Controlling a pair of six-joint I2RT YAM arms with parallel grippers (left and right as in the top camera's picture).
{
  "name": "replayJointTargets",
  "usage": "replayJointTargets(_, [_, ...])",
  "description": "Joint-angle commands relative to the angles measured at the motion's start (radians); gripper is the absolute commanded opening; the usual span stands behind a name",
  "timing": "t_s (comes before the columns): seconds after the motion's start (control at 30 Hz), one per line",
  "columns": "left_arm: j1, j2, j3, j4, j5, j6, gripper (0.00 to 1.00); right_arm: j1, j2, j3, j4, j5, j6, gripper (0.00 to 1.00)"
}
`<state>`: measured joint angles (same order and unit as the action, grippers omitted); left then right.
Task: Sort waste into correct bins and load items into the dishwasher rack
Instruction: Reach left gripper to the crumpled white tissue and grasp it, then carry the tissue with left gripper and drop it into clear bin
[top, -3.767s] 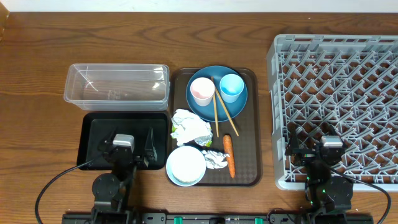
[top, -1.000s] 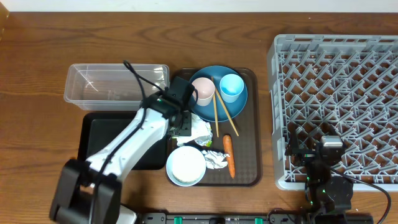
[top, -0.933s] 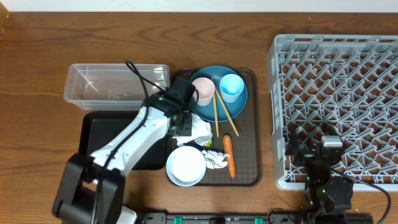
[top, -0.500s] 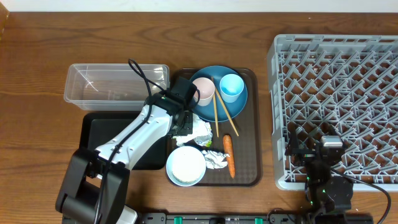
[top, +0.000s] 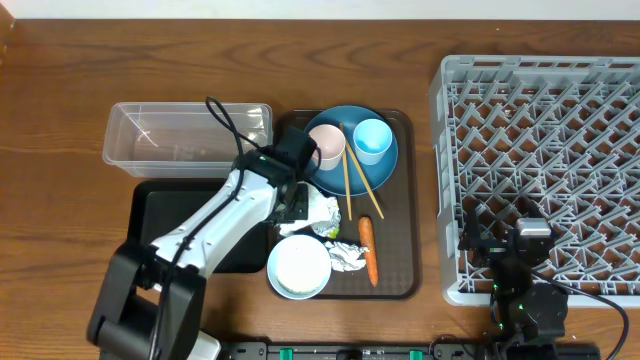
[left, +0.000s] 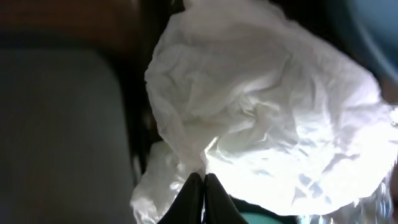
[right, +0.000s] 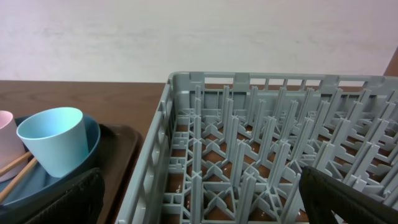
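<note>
A big crumpled white paper wad (top: 320, 212) (left: 261, 112) lies on the brown tray's left side. My left gripper (top: 296, 204) (left: 203, 178) is down at its left edge, shut with the tips pinching a fold of the paper. A smaller wad (top: 347, 256) and an orange carrot (top: 368, 246) lie nearby. The blue plate (top: 378, 172) carries a pink cup (top: 325, 146), a light blue cup (top: 371, 140) (right: 53, 140) and two chopsticks (top: 352, 186). The white bowl (top: 299, 267) sits at the tray's front. My right gripper (top: 531, 240) (right: 199, 200) rests open at the grey dishwasher rack (top: 545, 150) (right: 249, 143).
The clear tub (top: 185, 135) stands at the back left, with the black bin (top: 160, 225) in front of it, partly under my left arm. The brown tray (top: 400, 262) lies between the bins and the rack.
My left gripper has closed its fingers onto the big paper wad's left edge. Everything else stays as it was.
</note>
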<state>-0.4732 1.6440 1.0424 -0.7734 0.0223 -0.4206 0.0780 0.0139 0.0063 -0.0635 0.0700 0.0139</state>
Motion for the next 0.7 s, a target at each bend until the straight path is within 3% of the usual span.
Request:
replayJointTargets(0.0, [-0.002,-0.091,0.061,-0.012,-0.012,-0.003,0.06,-0.013,0.000,-0.001,-0.005,0.000,-0.008,0.99])
replayJointTargets(0.27, [-0.001,-0.309,0.063,-0.011,-0.050,-0.003,0.06,-0.013,0.000,-0.001,-0.005,0.000,-0.008,0.99])
replayJointTargets(0.67, [-0.001,-0.414,0.062,0.060,-0.460,0.026,0.06,-0.013,0.001,-0.001,-0.005,0.000,-0.008,0.99])
